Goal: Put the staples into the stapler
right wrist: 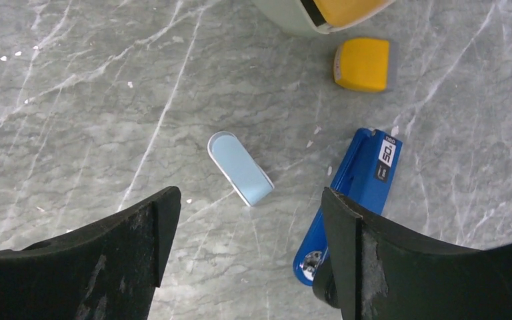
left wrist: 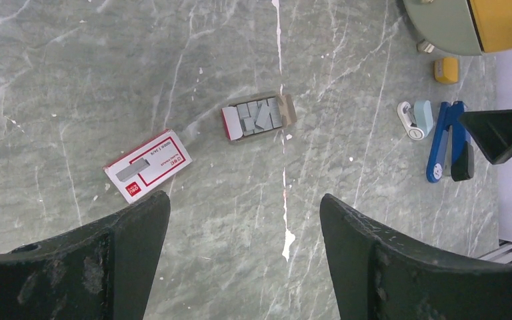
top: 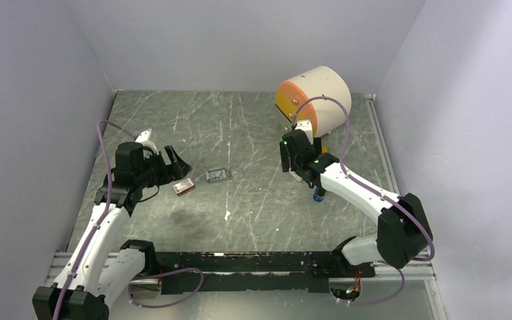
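Observation:
The staples [left wrist: 260,117] are grey ribbed strips lying loose in a small open tray mid-table [top: 218,175]. The stapler [right wrist: 357,190], slim and bright blue with black parts, lies flat on the table [left wrist: 448,140], mostly hidden under the right arm in the top view [top: 319,194]. My left gripper [left wrist: 243,207] hovers open and empty above the table, left of the staples [top: 177,165]. My right gripper [right wrist: 250,200] is open and empty, and its right finger [right wrist: 373,260] covers the stapler's near end [top: 291,155].
A red-and-white cardboard box [left wrist: 148,165] lies left of the staples. A short pale-blue-and-white piece [right wrist: 240,168] sits beside the stapler, a small yellow block [right wrist: 363,64] beyond it. A large cream and orange drum [top: 313,100] stands at the back right, with walls close around.

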`<state>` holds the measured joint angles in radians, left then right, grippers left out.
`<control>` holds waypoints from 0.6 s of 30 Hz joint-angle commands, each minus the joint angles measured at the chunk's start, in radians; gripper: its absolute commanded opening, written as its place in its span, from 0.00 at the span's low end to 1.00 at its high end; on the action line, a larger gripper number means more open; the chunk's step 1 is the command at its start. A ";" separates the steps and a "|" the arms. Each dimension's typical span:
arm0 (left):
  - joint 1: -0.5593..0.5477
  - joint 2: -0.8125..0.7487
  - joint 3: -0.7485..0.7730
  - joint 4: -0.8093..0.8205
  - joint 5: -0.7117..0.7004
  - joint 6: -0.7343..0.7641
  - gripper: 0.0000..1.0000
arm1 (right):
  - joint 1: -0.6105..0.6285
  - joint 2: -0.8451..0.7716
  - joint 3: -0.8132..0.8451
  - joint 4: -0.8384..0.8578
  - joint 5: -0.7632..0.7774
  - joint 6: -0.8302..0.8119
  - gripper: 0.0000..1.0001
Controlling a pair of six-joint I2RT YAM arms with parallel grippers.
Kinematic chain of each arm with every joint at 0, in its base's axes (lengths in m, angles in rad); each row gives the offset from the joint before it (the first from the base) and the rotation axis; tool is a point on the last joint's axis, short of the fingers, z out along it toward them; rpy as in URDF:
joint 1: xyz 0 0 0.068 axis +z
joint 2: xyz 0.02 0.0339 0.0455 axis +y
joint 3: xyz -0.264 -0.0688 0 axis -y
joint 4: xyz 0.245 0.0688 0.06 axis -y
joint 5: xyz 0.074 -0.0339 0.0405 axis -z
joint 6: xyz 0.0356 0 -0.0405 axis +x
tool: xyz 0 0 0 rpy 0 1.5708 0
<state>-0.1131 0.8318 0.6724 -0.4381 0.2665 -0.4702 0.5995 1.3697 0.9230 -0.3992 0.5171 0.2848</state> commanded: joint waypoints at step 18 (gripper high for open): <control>0.003 0.020 -0.010 0.032 0.022 0.010 0.87 | -0.081 0.245 0.009 0.125 -0.162 -0.190 0.68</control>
<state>-0.1131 0.8520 0.6716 -0.4377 0.2699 -0.4675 0.5365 1.6009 0.9234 -0.2989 0.3786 0.1200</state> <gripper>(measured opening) 0.868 0.673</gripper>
